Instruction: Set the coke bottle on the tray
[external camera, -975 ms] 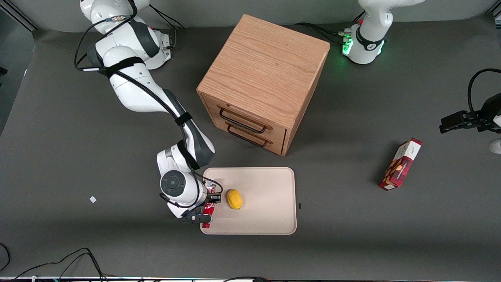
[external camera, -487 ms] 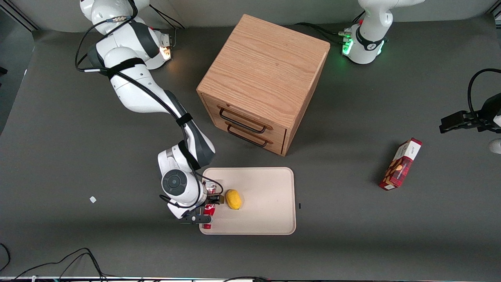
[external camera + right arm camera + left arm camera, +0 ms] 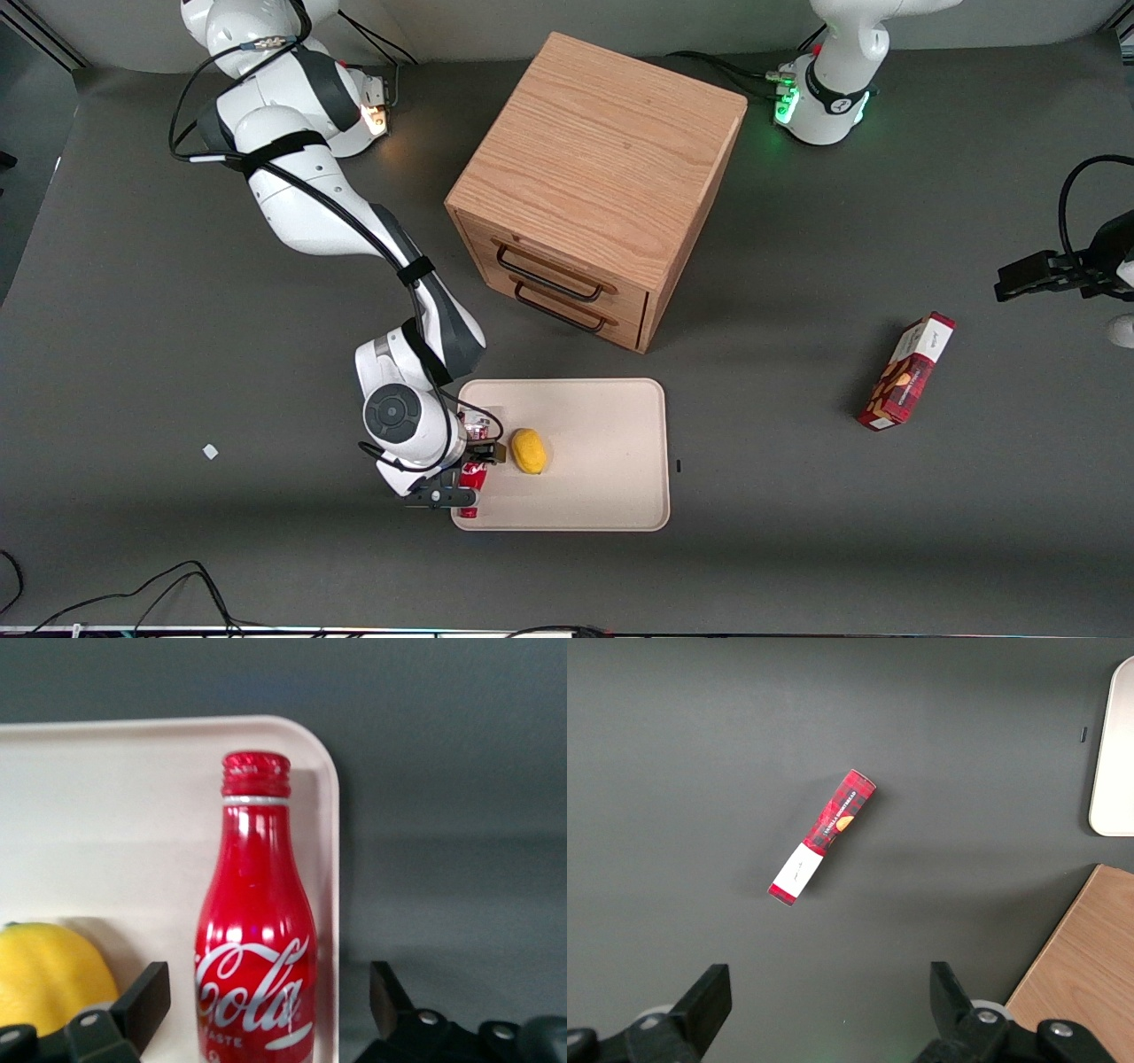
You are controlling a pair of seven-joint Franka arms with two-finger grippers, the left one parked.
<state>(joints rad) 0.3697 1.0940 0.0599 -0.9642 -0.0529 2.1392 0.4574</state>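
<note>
The coke bottle (image 3: 257, 930) lay on the tray (image 3: 602, 496), along the tray's short rim toward the working arm's end of the surface (image 3: 797, 532), as the right arm's gripper (image 3: 462, 474) hung directly above it. In the right wrist view, the fingers (image 3: 146, 997) stood spread wide, one on each side of the red bottle and clear of it, so nothing was gripped. The bottle's white script logo faced up and its red cap (image 3: 256, 773) pointed toward the tray's rounded corner, the body lying just inside the low rim. A yellow lemon (image 3: 530, 450) rested on the tray beside the bottle, toward the tray's middle, close to the bottle but apart from it. In the front view, the bottle (image 3: 469, 483) showed only as a red strip under the wrist, near the tray corner that lay nearest the front camera.

The wooden drawer cabinet (image 3: 598, 186) stood farther from the front camera than the tray, its two dark handles (image 3: 549, 275) facing the tray, both drawers closed. A red snack box (image 3: 905, 370) lay on the dark surface well apart from the tray, toward the parked arm's end. A small white scrap (image 3: 210, 451) sat on the surface toward the working arm's end, at about the tray's distance from the camera.
</note>
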